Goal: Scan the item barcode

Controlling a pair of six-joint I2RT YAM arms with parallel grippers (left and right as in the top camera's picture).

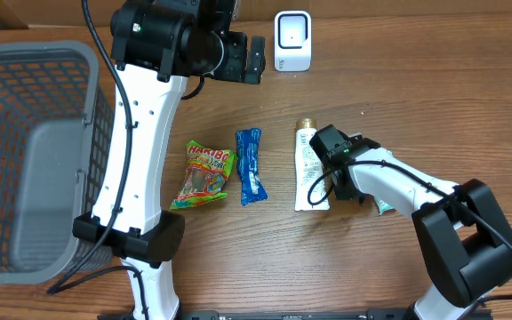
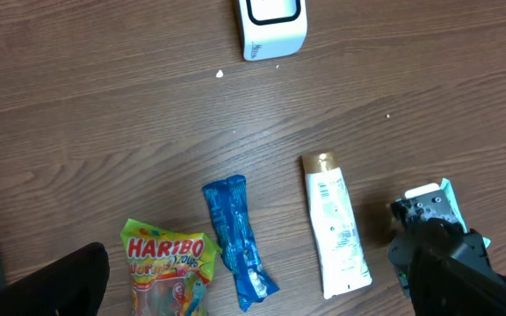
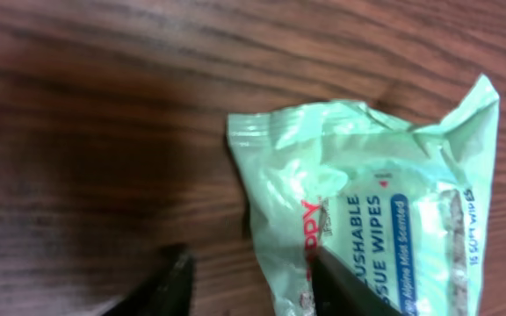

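Observation:
A pale green pack of flushable wipes (image 3: 376, 193) lies flat on the wooden table. My right gripper (image 3: 257, 285) is low over its left end. One fingertip (image 3: 345, 285) rests on top of the pack and the other (image 3: 172, 279) is over bare wood, so the pack's edge lies between open jaws. From overhead the right gripper (image 1: 356, 182) hides most of the pack (image 1: 386, 207). The white scanner (image 1: 292, 40) stands at the table's far edge. My left gripper (image 1: 254, 60) hangs open and empty high beside it.
A white tube (image 1: 308, 169), a blue packet (image 1: 250, 165) and a Haribo bag (image 1: 204, 175) lie in a row left of the right gripper. A grey mesh basket (image 1: 25, 151) fills the left edge.

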